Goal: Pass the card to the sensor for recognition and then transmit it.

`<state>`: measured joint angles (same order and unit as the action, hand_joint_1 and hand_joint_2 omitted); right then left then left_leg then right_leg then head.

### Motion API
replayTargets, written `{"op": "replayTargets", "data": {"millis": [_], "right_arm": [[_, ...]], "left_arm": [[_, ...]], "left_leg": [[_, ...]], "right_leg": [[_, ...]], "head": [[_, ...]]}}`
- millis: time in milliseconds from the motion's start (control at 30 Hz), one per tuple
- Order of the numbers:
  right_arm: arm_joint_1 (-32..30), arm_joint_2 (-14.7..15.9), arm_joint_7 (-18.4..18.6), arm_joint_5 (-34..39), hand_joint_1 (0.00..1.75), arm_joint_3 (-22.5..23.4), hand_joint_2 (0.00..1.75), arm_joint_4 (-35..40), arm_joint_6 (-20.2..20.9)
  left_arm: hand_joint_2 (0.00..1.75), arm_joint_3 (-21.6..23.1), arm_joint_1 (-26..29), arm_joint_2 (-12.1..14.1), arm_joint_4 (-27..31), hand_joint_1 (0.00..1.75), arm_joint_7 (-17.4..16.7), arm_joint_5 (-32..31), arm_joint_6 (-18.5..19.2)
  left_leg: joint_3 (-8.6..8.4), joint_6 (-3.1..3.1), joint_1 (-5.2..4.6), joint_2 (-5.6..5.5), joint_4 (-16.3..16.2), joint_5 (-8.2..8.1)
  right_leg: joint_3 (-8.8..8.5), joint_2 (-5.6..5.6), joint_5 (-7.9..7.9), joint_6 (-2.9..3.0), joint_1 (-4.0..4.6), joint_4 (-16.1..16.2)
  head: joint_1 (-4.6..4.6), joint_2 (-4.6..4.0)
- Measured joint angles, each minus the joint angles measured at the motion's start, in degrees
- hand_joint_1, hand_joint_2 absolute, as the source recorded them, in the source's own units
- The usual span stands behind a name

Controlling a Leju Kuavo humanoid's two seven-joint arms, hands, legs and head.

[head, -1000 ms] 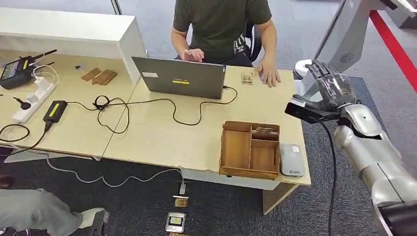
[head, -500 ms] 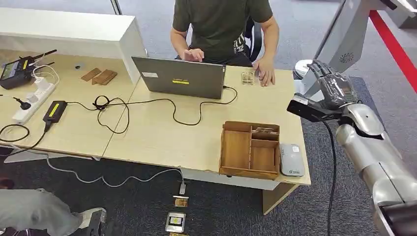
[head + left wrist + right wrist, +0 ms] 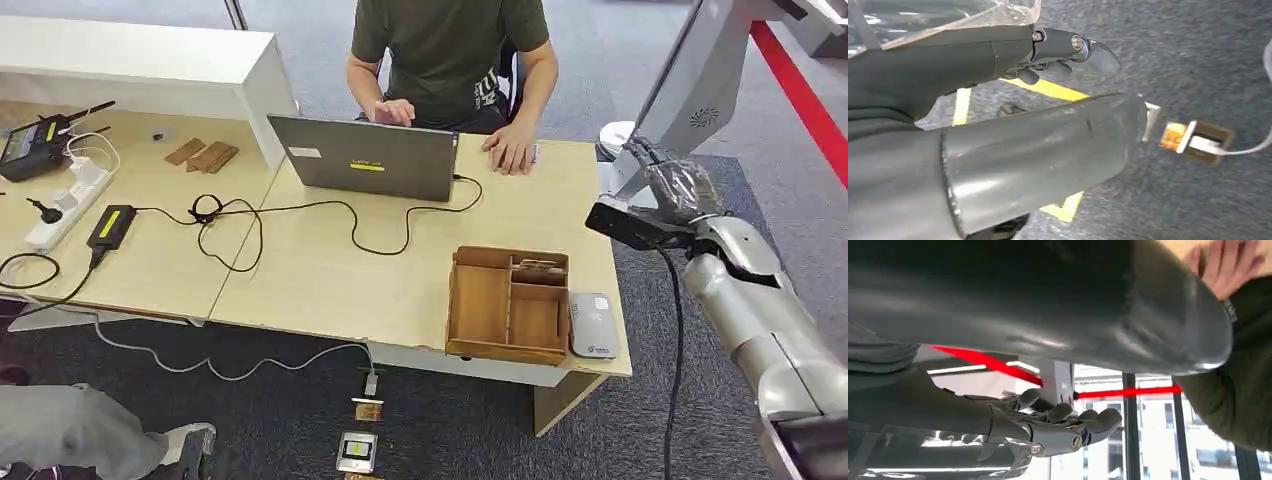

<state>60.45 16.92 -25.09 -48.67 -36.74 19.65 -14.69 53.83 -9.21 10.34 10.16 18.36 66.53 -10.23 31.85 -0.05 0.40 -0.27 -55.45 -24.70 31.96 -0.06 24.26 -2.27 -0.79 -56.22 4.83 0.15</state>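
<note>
My right hand is raised just off the table's right edge, fingers apart and holding nothing; in the right wrist view the same hand is bare. A person's hand lies flat on the far side of the table, over the spot where a card lay. The grey card sensor sits at the table's front right corner, next to a wooden organiser box with cards in a back slot. My left hand hangs over the carpet with nothing in it.
A seated person faces me behind a grey laptop with a black cable running across the table. Cards and a small device lie on the floor in front of the table. A white machine stands behind my right hand.
The person's hand slid left along the far edge and now covers the card. My right hand dropped slightly and tipped forward.
</note>
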Motion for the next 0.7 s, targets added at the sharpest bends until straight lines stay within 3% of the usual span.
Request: {"op": "replayTargets", "data": {"millis": [133, 167, 367, 700], "right_arm": [[-2.26, -0.15, 0.00, -0.85, 0.00, -0.11, 0.00, 0.77, 0.39], [-2.56, -0.44, 0.00, -0.85, 0.00, -0.20, 1.75, 1.05, 0.37], [-3.21, -0.85, -0.04, -0.83, 0.00, -0.48, 1.75, 2.63, 2.56], [-5.78, 0.33, -1.60, 1.79, 0.00, -1.66, 1.75, 6.80, 0.46]], "left_arm": [[0.00, -0.09, 1.04, 0.00, -0.04, 0.00, -2.21, 0.67, 0.42], [0.00, -0.15, 1.17, 0.00, -0.04, 0.00, -3.45, 1.14, 1.05], [0.00, -0.59, 1.27, 0.22, -0.07, 0.00, -3.78, 1.40, 1.64], [0.00, -0.74, 1.69, 0.31, -0.09, 0.00, -4.46, 1.51, 0.29]], "left_leg": [[0.03, 0.00, 0.00, -0.01, 0.00, 0.00], [0.04, 0.00, 0.00, -0.01, 0.00, 0.00], [0.02, 0.00, 0.03, 0.00, 0.01, 0.00], [0.03, 0.00, 0.02, 0.00, 0.00, 0.00]], "right_leg": [[0.01, -0.01, 0.01, 0.00, 0.00, -0.01], [0.02, -0.01, 0.01, 0.00, 0.00, -0.01], [0.02, -0.01, 0.01, 0.00, 0.02, -0.01], [0.02, -0.01, 0.01, 0.00, 0.01, 0.01]], "head": [[0.02, 0.00], [0.00, 0.00], [0.02, 0.00], [0.00, 0.00]]}}
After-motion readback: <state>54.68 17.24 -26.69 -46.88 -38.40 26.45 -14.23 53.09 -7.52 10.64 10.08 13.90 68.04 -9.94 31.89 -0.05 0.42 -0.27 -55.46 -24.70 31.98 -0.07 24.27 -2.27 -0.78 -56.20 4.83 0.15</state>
